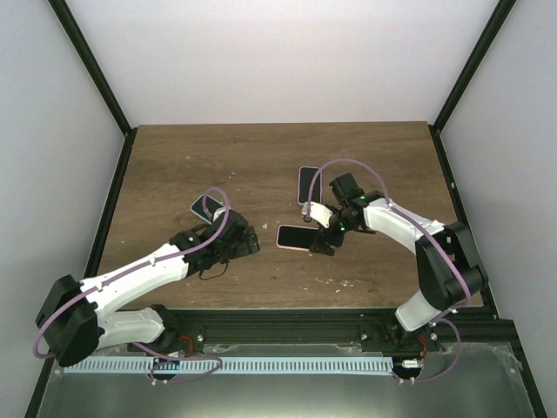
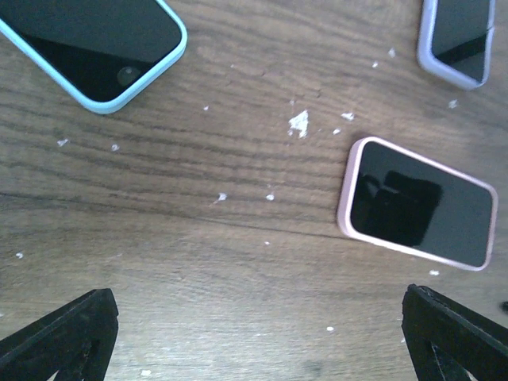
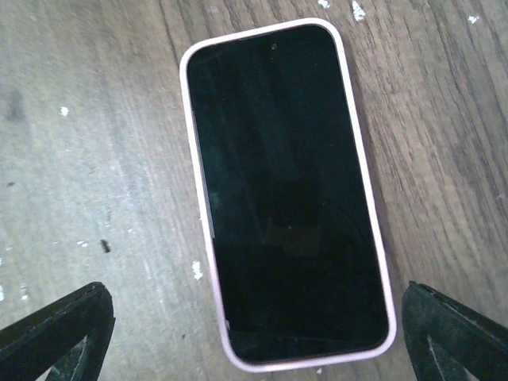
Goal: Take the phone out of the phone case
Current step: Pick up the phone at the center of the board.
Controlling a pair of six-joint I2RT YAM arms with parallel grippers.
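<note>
- Nothing of the removal is done: the phone [image 3: 286, 198] sits fully in its pink case [image 3: 206, 238], with the rim unbroken all round the dark screen and no corner lifted.
- Phone and case lie flat, screen up, near the middle of the counter [image 1: 174, 157], and nothing touches them.
- The right jaws hang over the phone, released and empty. In the right wrist view its fingertips [image 3: 55, 333] stand wide apart at the bottom corners, on either side of the phone's near end. The top view puts them just beside the phone's right end.
- The left jaws are also released and hold nothing. In the left wrist view the phone lies ahead and to the right, apart from the tips.
- Two other cased phones lie on the counter: a blue-cased phone [image 2: 95, 48] by the left arm and a lilac-cased phone [image 2: 460, 40] farther back. Both are well apart from the pink one.
- My judgement is that this is the approach stage, with the whole job left to do: grip or pin the case, peel an edge off the phone, work the phone free, and set the two apart.
- Which arm will hold and which will peel cannot be told yet, though the right is closer.
</note>
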